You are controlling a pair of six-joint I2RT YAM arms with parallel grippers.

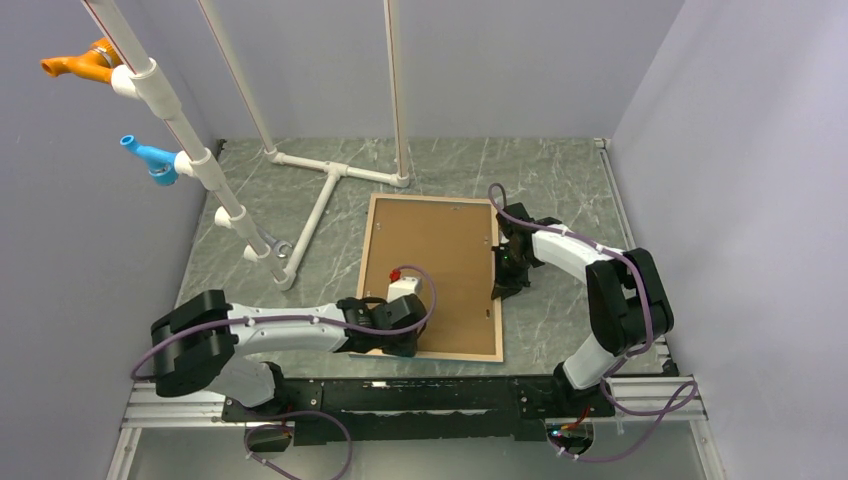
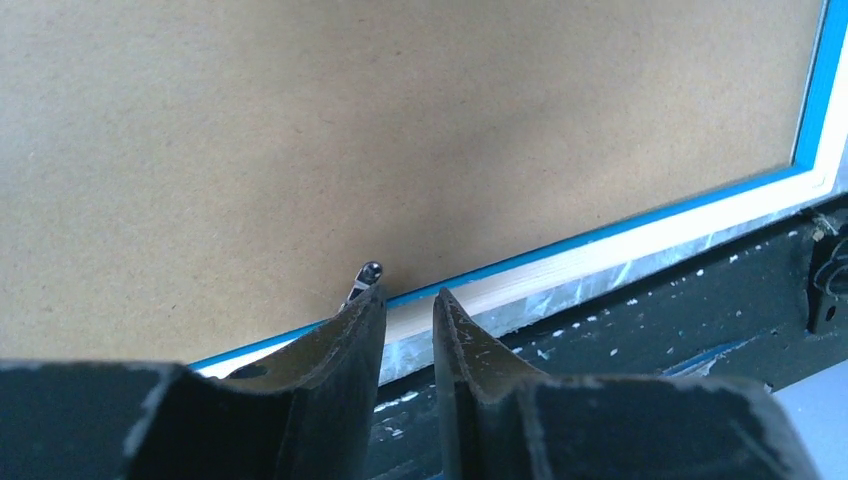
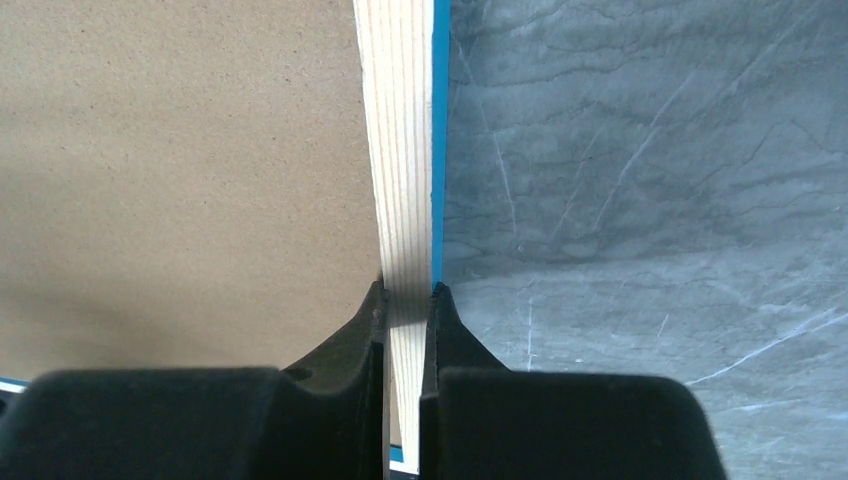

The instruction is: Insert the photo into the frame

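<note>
Fingers of my right gripper pinch the frame rail, I think to keep it steady; my left gripper sits slightly open, empty, a little clip just ahead

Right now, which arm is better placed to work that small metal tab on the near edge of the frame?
Left. The left jaws sit right beside the tab at the frame's near rail; the right jaws are clamped on the right-hand rail, away from it.
</note>
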